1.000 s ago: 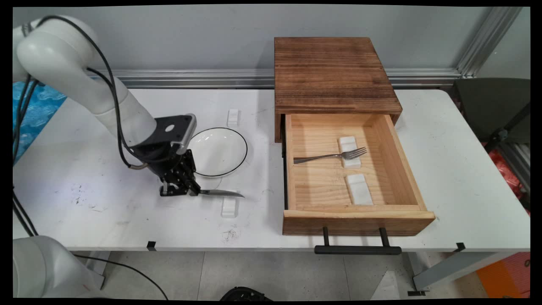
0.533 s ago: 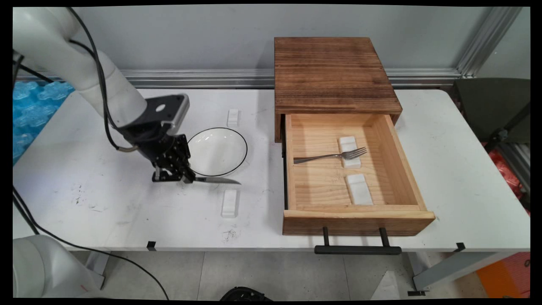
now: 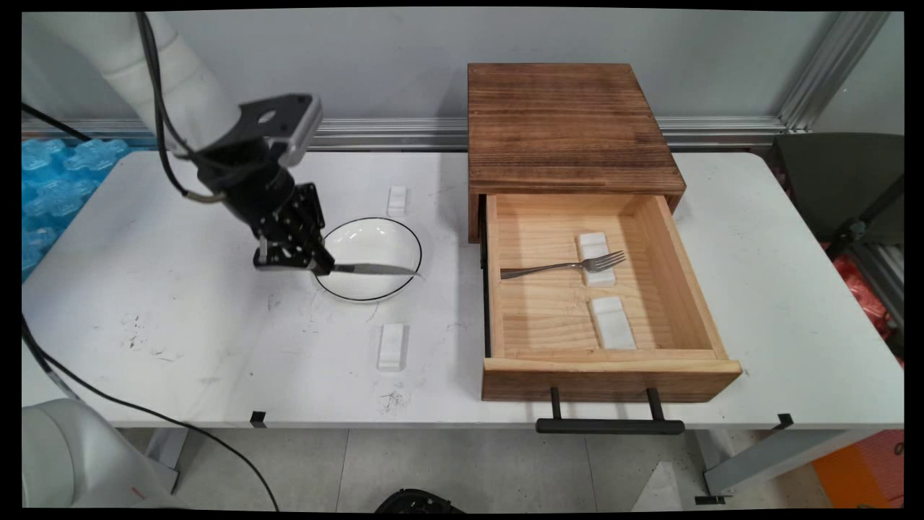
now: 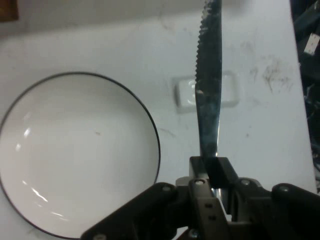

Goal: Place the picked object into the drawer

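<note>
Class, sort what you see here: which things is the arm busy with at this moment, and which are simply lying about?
Busy with:
pincer, shut on the knife
knife, held level above the table beside the plate

Lying about:
plate, on the table
fork, in the open drawer, tines on a white block
cabinet
white block, on the table nearer than the plate

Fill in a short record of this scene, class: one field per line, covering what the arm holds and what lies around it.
end effector: shut on knife
knife: serrated, held level above the table beside the plate
plate: white, black rim, on table
drawer: open
fork: in drawer, tines on a white rest
second white rest: in drawer, bare
</note>
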Controlling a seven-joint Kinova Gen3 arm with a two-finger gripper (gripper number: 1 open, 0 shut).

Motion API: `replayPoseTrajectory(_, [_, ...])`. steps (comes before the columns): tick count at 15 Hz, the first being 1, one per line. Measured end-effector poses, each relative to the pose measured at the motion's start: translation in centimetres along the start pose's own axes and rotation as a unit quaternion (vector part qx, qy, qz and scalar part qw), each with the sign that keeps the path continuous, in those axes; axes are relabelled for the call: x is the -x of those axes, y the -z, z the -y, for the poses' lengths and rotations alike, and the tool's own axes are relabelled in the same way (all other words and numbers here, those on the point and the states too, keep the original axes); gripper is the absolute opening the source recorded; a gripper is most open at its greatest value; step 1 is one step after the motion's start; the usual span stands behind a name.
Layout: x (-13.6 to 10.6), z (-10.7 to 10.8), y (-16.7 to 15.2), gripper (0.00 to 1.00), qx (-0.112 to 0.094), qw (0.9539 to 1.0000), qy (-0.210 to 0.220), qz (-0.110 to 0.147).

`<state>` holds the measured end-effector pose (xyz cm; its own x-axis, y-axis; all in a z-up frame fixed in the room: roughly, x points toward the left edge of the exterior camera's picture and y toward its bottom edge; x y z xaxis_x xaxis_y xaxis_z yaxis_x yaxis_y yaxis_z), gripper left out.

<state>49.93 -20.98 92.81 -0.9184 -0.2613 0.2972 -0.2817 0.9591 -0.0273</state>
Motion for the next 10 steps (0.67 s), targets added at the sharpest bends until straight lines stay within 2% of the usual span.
replayPoseTrajectory(5, [-3.8,1.1,3.0,0.0,-0.003,0.9999,0.01,-0.012])
replayPoseTrajectory(10, [-8.5,2.1,3.8,0.0,-0.01,0.9993,0.024,-0.026])
